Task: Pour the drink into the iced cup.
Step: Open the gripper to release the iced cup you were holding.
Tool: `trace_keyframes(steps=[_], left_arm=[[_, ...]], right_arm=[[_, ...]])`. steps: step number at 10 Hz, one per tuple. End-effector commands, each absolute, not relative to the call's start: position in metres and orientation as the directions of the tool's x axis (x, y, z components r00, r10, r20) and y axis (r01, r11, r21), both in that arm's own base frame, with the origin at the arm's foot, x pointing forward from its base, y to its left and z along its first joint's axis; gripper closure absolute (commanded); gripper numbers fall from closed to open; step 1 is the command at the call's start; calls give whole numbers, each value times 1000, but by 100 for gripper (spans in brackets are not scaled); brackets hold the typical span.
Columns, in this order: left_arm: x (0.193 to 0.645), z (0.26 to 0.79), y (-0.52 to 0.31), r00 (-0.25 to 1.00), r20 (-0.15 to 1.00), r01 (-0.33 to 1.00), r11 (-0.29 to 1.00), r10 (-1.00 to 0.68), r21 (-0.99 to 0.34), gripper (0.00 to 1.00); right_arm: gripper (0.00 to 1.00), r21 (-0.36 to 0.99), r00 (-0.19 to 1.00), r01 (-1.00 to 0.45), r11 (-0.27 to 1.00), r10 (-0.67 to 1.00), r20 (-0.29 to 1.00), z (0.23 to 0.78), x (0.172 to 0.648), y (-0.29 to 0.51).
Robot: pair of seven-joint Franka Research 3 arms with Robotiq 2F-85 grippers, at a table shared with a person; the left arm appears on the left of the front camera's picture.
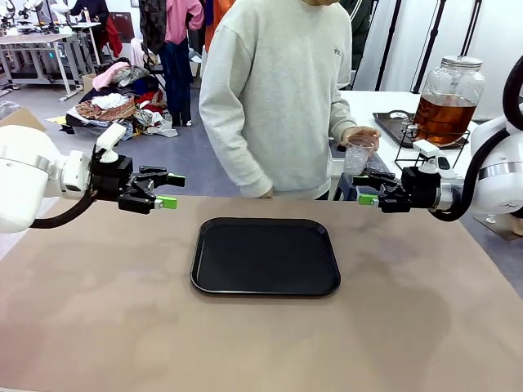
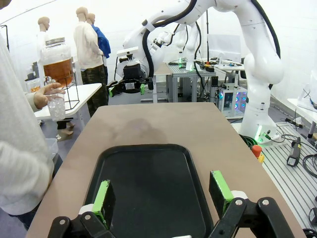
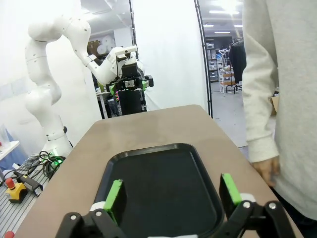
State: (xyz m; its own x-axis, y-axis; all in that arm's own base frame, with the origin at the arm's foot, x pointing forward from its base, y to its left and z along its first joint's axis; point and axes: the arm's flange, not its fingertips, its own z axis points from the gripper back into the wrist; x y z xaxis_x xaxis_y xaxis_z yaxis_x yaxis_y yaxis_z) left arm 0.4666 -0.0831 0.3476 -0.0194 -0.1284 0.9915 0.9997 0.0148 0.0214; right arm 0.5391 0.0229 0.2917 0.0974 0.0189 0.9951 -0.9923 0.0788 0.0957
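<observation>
The drink [image 1: 444,118] is amber liquid in a big glass jar with a tap, on a wire stand on the side table at the far right. The person's hand holds a clear cup [image 1: 356,157] with pale ice in it, just left of that jar. The left wrist view shows the drink [image 2: 58,70] and the cup [image 2: 56,105] at its left edge. My left gripper [image 1: 163,189] hovers open and empty over the table's left side. Over the right side my right gripper [image 1: 365,190] is also open and empty, just below the cup.
A black tray [image 1: 265,257] lies empty mid-table between the grippers, and also below each wrist camera: tray [image 2: 148,168], tray [image 3: 158,173]. The person in a grey sweatshirt [image 1: 270,90] stands at the far edge. Their other hand [image 3: 265,169] hangs beside the table.
</observation>
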Motion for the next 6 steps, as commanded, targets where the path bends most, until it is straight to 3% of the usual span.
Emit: trace_keyframes(steps=[1, 6], left_arm=[[466, 349, -83, -22, 992, 1000, 14, -128, 24, 0], [466, 349, -83, -22, 992, 1000, 14, -128, 24, 0]], right_arm=[[0, 95, 97, -992, 79, 19, 995, 294, 539, 23], [0, 95, 97, -992, 79, 19, 995, 294, 539, 23]])
